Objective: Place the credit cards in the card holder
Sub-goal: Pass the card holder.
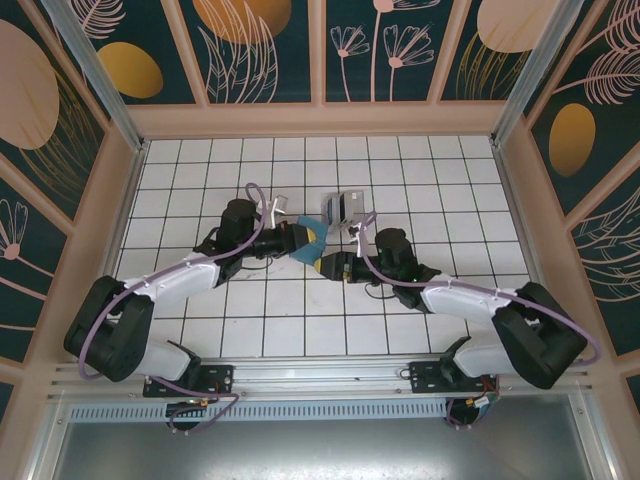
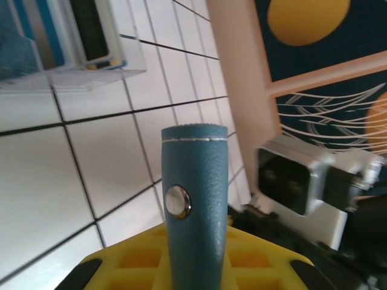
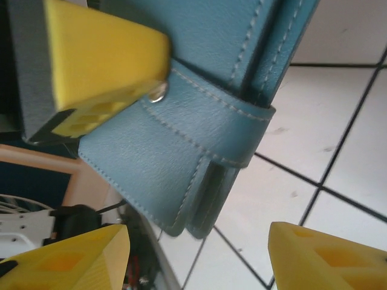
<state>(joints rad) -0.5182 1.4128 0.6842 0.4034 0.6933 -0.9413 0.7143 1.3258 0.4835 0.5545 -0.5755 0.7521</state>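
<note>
Your right hand (image 3: pixel 199 257) stands wide. Its two yellow fingers (image 3: pixel 66 260) are well apart, one at each side, and they touch nothing. Between them and a little above hangs the lower edge of the card holder (image 3: pixel 199 121), the teal leather one with pale stitching. It is lifted off the white tiled worktop (image 3: pixel 338 121).

Your left hand (image 1: pixel 297 240) is narrow and holds the card holder. From the right wrist you see one of its yellow fingers (image 3: pixel 103 66) pressed on the leather, just beside the small metal snap (image 3: pixel 158 92). From the left wrist the holder rises upright from between the fingers, with the snap facing the camera.

From above, the two hands meet tip to tip in the middle of the worktop, with the holder between them, at the tip of the left hand and just beyond the tip of the right one.

The credit cards (image 1: pixel 343 208) are farther out, beyond the tips of both hands, near the holder but apart from it. They are a small grey cluster on the tiles. From the left wrist they look blurred, so you cannot tell how they are stacked.
</note>
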